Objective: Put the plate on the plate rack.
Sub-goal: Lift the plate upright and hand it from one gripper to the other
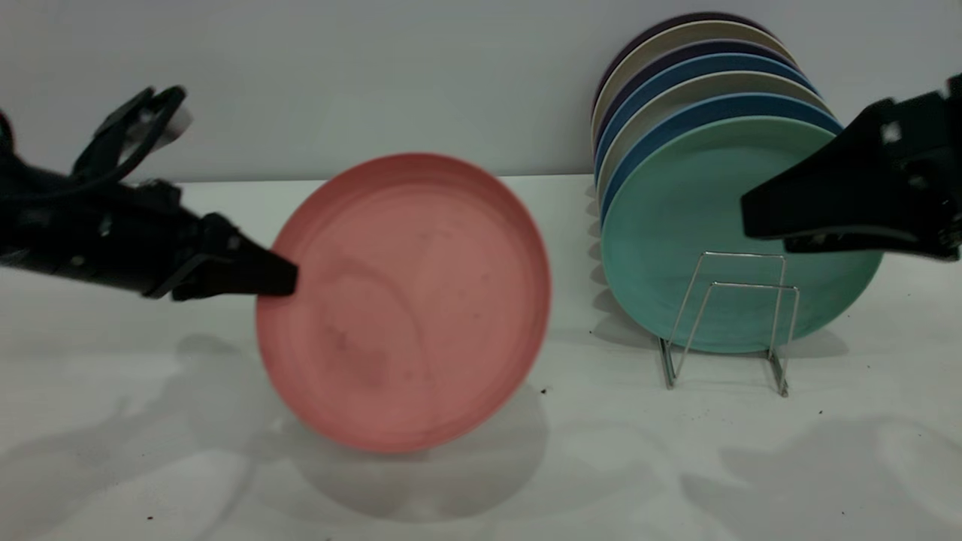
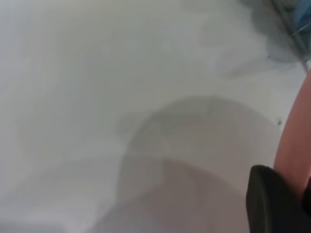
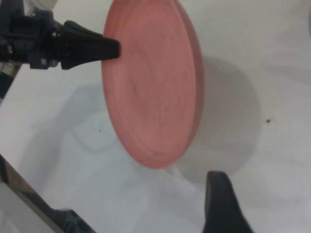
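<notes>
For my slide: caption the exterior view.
Left gripper holds the round salmon-pink matte plate upright, beside the thin silver wire plate rack.

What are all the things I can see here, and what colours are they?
plate: 1, salmon pink, held on edge above the table, left of the rack
plate rack: 1, silver wire, on the table at right, two front loops free
teal plate: 1, teal green, standing at the front of the row in the rack
other racked plates: about six, blue, beige and dark, standing behind the teal one
table: 1, white, with a few dark specks
left gripper: 1, black, shut on the pink plate's left rim
right gripper: 1, black, hanging in front of the teal plate, holding nothing
</notes>
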